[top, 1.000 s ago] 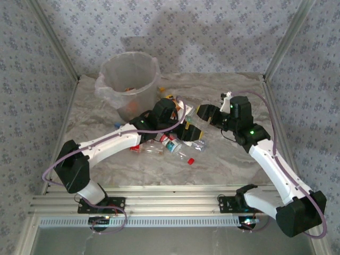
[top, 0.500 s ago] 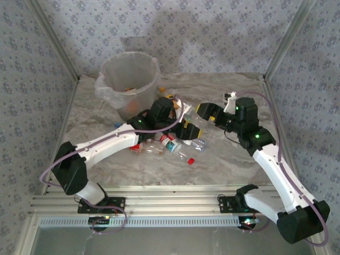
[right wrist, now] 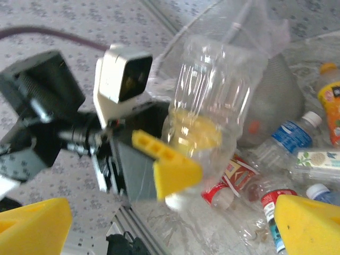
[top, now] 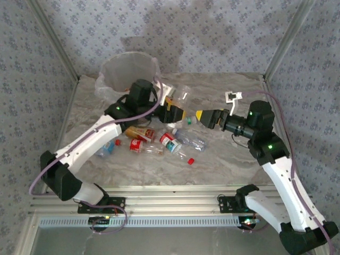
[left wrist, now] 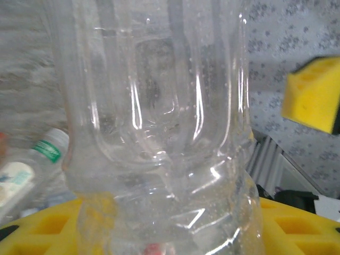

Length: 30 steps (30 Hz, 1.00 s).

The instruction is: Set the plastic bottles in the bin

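My left end effector (top: 173, 110) is clenched on a clear bottle (top: 183, 95), with the yellow pads (left wrist: 48, 234) pressed against its ribbed lower body. I have it lifted off the counter (top: 234, 159), just to the right of the bin (top: 129, 71) and not over the bin's mouth. In the right wrist view the bottle rises above one yellow finger (right wrist: 167, 171), with the bin's bag and grey wall behind it.

My right end effector (top: 199, 115) is released. Its two yellow fingertips (right wrist: 308, 223) stand wide apart with nothing between them. It points at the held bottle from the right, close to it but not touching.

The loose bottles (top: 170, 142) lie on their sides in a cluster on the counter, below and between the two arms. They carry red, orange and blue labels. One with a blue label (top: 106, 147) lies off to the left under the left arm, and a small red cap (top: 191, 161) sits nearer me. I can make out something orange inside the bin, but not what it is.
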Each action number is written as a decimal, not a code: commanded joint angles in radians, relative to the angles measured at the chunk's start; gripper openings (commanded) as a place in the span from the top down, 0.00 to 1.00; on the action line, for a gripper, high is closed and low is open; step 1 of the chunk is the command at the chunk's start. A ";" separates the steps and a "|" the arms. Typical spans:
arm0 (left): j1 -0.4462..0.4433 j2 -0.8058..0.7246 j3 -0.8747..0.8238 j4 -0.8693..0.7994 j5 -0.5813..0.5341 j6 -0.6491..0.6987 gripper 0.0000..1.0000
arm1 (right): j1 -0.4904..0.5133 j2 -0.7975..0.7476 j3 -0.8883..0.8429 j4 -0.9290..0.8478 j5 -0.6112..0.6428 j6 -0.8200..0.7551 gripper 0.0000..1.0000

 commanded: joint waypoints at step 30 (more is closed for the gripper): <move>0.433 0.482 0.858 -0.588 -0.297 0.306 0.38 | 0.076 -0.081 0.092 -0.078 0.055 -0.178 0.00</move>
